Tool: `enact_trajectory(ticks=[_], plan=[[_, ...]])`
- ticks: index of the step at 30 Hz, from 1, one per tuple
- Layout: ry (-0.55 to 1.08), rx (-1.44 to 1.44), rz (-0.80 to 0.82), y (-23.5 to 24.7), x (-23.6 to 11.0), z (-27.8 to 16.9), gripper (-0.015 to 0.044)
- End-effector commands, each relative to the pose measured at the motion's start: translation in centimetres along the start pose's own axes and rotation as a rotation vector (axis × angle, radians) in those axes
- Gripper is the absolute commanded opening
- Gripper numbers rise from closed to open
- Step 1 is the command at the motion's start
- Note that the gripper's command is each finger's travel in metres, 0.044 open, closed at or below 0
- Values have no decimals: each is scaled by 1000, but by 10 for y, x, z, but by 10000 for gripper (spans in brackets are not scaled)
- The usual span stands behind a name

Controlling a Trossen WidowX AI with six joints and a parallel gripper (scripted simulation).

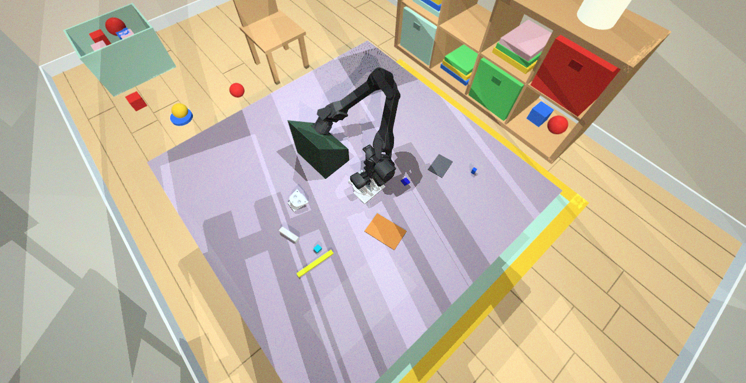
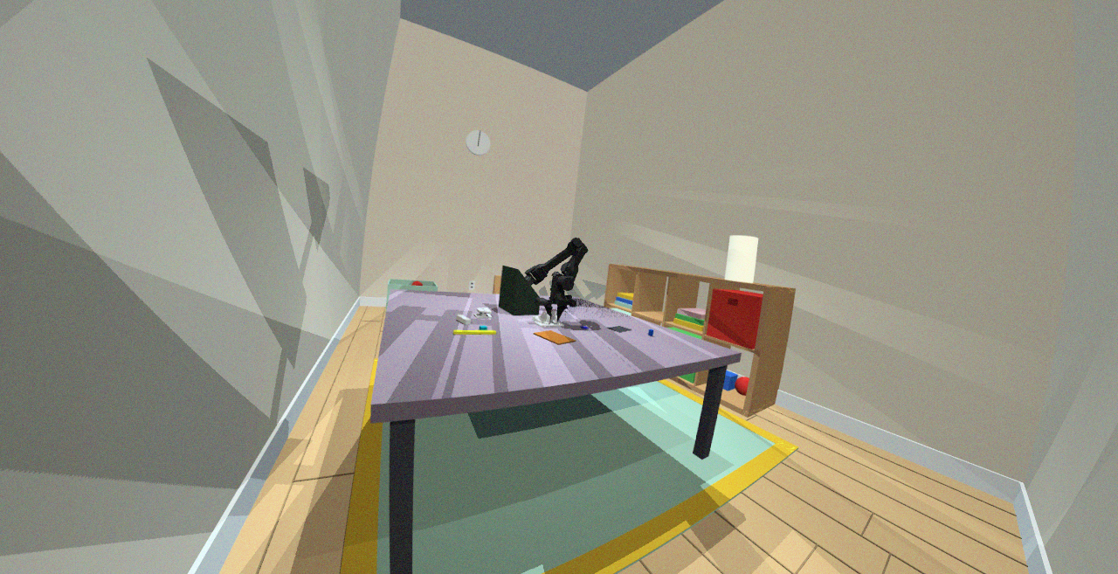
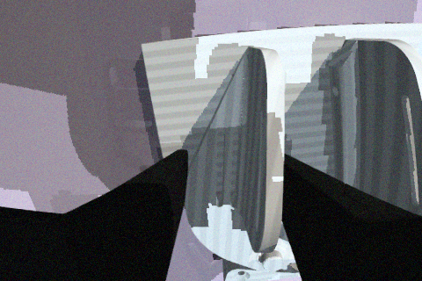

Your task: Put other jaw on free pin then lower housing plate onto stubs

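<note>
A white gripper base (image 1: 366, 197) (image 3: 169, 97) lies on the table under my hand. My gripper (image 3: 229, 161) is shut on one pale jaw (image 3: 239, 118), a thin upright slab between the two black fingers. The other jaw (image 3: 380, 97) stands beside it at the right of the wrist view, partly behind my right finger. The lower ends of the jaws, the pins and the gear teeth are mostly hidden, so I cannot tell whether the teeth mesh. The white housing plate (image 1: 297, 199) (image 2: 483, 312), with round holes, is apart from the base, to its left.
A dark green wedge block (image 1: 318, 148) (image 2: 517, 293) stands behind left of the base. An orange plate (image 1: 385, 231), white bar (image 1: 288, 234), cyan cube (image 1: 317, 248) and yellow stick (image 1: 315, 263) lie in front. A blue piece (image 1: 405, 181) and grey plate (image 1: 440, 165) lie right.
</note>
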State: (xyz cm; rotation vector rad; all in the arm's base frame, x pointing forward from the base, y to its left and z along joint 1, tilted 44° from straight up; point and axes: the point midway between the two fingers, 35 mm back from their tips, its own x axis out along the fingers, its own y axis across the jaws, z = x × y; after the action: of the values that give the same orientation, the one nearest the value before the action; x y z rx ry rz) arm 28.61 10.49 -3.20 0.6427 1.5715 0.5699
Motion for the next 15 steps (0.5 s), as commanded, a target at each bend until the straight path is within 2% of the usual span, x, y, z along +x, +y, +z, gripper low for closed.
enact_trajectory(ticks=[1,9,12,15], plan=[[0,3,3,0,0,0,134],[0,3,3,0,0,0,134],[0,0,0,0,0,0,213],[0,0,0,0,0,0,224]])
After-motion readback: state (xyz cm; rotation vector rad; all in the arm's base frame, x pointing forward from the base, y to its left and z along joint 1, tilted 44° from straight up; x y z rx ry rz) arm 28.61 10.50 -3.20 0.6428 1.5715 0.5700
